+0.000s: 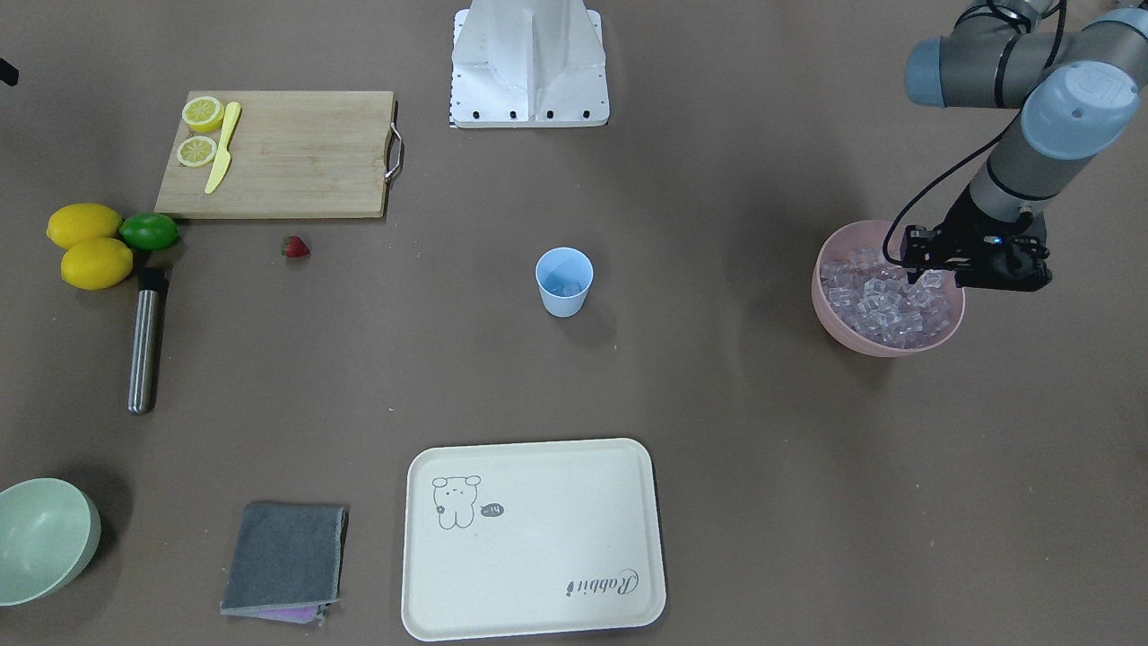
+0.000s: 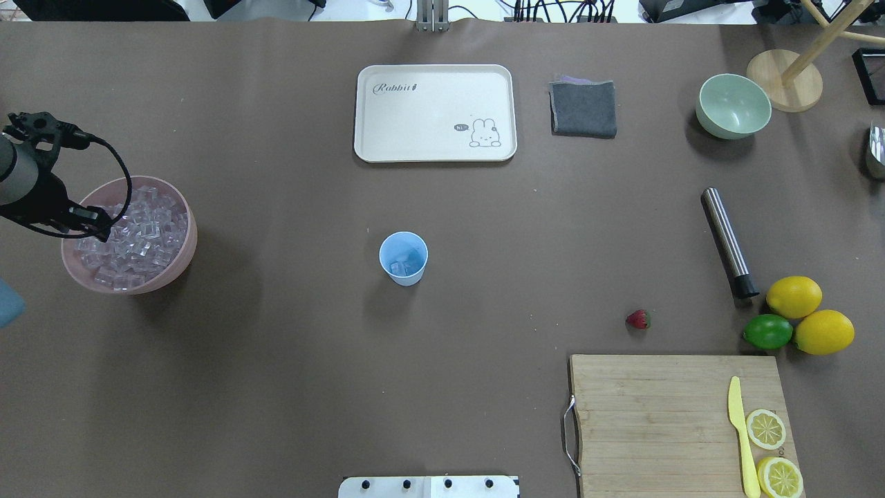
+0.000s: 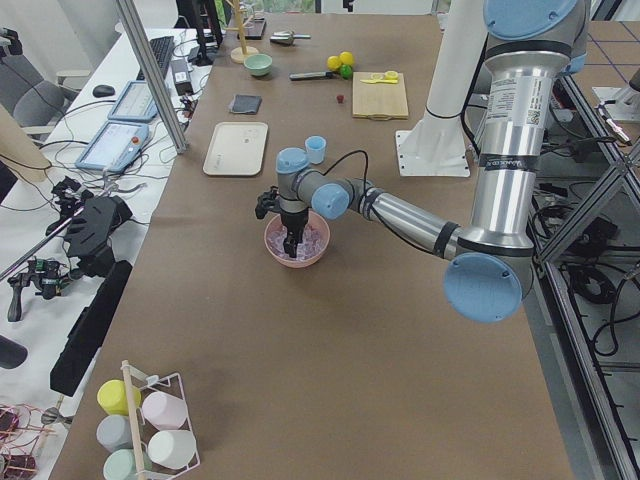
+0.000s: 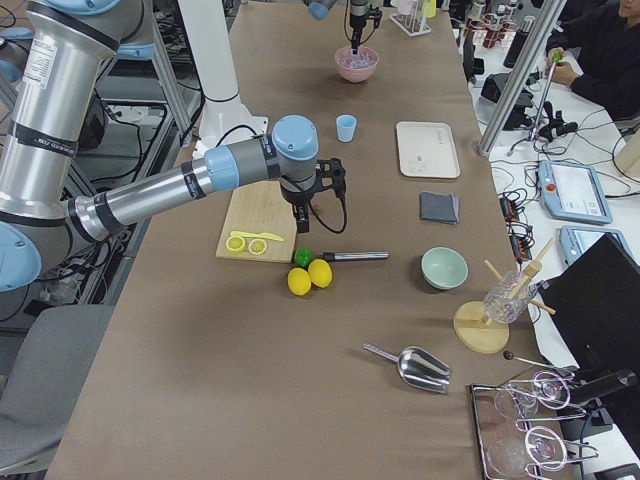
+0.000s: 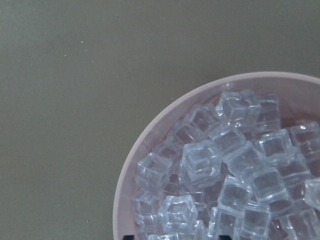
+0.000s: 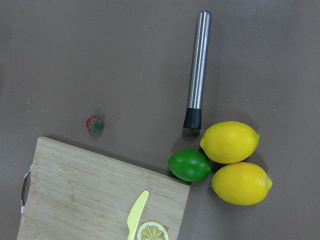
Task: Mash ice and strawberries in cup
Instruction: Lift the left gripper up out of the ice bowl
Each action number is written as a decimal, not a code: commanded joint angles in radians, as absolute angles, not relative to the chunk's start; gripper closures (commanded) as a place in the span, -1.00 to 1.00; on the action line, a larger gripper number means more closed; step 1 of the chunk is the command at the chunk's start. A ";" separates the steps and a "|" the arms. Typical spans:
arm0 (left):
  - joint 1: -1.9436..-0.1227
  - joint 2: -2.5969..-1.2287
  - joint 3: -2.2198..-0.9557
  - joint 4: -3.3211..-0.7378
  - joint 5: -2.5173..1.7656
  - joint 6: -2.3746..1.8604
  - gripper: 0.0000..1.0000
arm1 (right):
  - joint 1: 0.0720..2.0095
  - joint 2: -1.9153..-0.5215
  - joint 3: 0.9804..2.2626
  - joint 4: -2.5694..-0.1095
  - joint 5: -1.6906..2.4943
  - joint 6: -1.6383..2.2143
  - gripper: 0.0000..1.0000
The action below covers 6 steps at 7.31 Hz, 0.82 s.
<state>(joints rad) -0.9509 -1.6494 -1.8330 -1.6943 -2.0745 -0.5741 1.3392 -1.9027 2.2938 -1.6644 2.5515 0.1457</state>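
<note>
table: I judge us early in the job. Ice is being loaded; the fruit and the mashing are both left. Nothing stands between the pink bowl and the cup, so I have an open lane for carrying.
right gripper: hangs over the end of the cutting board near the lime. Only the side view shows it, and there its jaws are apart.
left gripper: down at the heap in the pink bowl. Its wrist view shows two dark tips apart at the bottom edge, so I read the jaws as spread with nothing clamped.
tray: bare, and well apart from everything I need.
cutting board: carries two lemon halves and a yellow knife.
pink bowl: holds the ice supply.
muddler: a steel rod lying flat on the table, dark tip just beside the lime. The other end has free room for a grasp.
cup: upright, alone mid-table, with room all round. Something clear lies at its bottom, so I judge a little ice is in.
strawberry: on bare table near the cutting board's long edge, well apart from the cup and not yet in it.
ice: crowded cubes heaped nearly to the rim. I expect closing on one would nudge its neighbours.
</note>
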 commanded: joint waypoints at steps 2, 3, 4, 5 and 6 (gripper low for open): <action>-0.951 -1.646 -1.822 -1.709 -2.108 -0.612 -0.30 | 1.341 -1.904 2.306 -1.666 2.553 0.147 -1.00; -0.951 -1.644 -1.812 -1.732 -2.108 -0.621 -0.29 | 1.341 -1.904 2.306 -1.664 2.553 0.146 -1.00; -0.951 -1.644 -1.798 -1.749 -2.108 -0.623 -0.30 | 1.341 -1.904 2.306 -1.664 2.553 0.147 -1.00; -0.951 -1.644 -1.790 -1.753 -2.108 -0.624 -0.29 | 1.341 -1.907 2.312 -1.666 2.553 0.147 -1.00; -0.951 -1.644 -1.792 -1.753 -2.108 -0.626 -0.29 | 1.341 -1.907 2.312 -1.666 2.553 0.147 -1.00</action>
